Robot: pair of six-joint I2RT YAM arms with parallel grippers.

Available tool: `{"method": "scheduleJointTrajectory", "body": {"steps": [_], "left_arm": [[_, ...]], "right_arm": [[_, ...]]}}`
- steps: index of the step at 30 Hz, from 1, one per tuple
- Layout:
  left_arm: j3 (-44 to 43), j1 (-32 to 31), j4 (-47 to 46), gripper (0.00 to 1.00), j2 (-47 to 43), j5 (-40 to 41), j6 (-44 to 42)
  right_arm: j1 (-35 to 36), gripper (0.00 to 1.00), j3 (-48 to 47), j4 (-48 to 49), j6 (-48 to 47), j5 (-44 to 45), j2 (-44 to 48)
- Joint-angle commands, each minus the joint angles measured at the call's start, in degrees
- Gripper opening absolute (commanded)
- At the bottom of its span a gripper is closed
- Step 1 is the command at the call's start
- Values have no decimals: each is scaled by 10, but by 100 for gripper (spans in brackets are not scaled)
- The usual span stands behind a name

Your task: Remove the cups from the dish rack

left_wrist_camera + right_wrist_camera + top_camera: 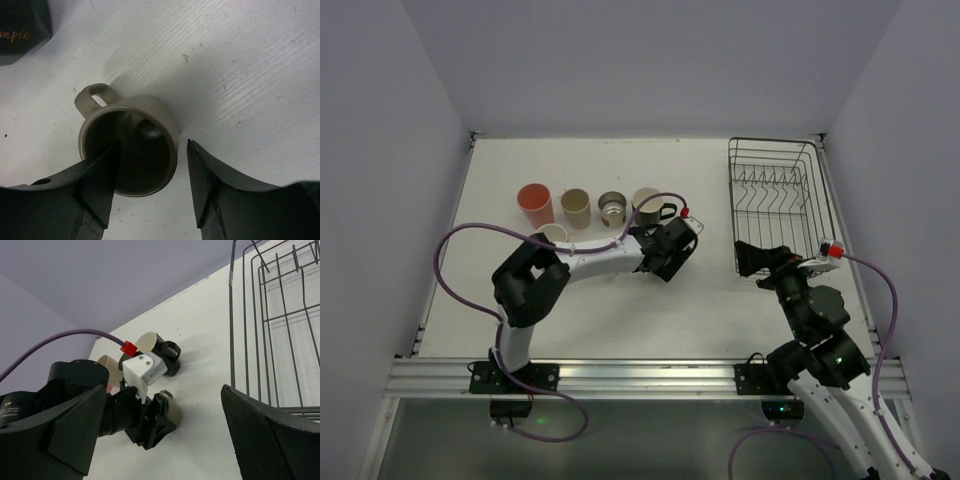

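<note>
A grey-olive cup with a loop handle stands upright on the white table. My left gripper is open just above it, one finger over its mouth and the other outside its right wall. The cup also shows in the right wrist view, beside the left gripper. In the top view the left gripper hides it. The black wire dish rack stands at the back right; I see no cup in it. My right gripper is open and empty at the rack's near left corner.
A row of cups stands at the back left: a salmon-pink tumbler, a tan cup, a metal cup and a dark handled mug. A cream cup stands in front of them. The left arm's purple cable loops over them.
</note>
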State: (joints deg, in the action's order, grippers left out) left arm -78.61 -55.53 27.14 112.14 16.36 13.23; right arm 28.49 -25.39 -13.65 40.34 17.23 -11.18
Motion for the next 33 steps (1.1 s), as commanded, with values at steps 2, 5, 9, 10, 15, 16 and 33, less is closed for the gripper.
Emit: {"method": "scheduleJointTrajectory", "body": {"steps": [2, 5, 9, 10, 15, 16, 33], "left_arm": [[-10, 1, -7, 63, -75, 17, -1], [16, 1, -48, 82, -146, 33, 10], [106, -1, -152, 97, -293, 33, 14], [122, -1, -171, 100, -357, 32, 14], [209, -1, -218, 100, -530, 30, 15], [216, -1, -211, 100, -579, 29, 15], [224, 0, -82, 100, -885, 141, -55]], "right_arm": [[-1, 99, -23, -15, -12, 18, 10], [0, 99, -23, -16, -19, 17, 15], [0, 99, -29, -15, -44, 20, 0], [0, 99, -36, -15, -49, 22, -15], [0, 99, -64, -13, -75, 15, -46], [0, 99, -69, -8, -76, 16, -45], [0, 99, -223, 67, -188, 87, -4]]}}
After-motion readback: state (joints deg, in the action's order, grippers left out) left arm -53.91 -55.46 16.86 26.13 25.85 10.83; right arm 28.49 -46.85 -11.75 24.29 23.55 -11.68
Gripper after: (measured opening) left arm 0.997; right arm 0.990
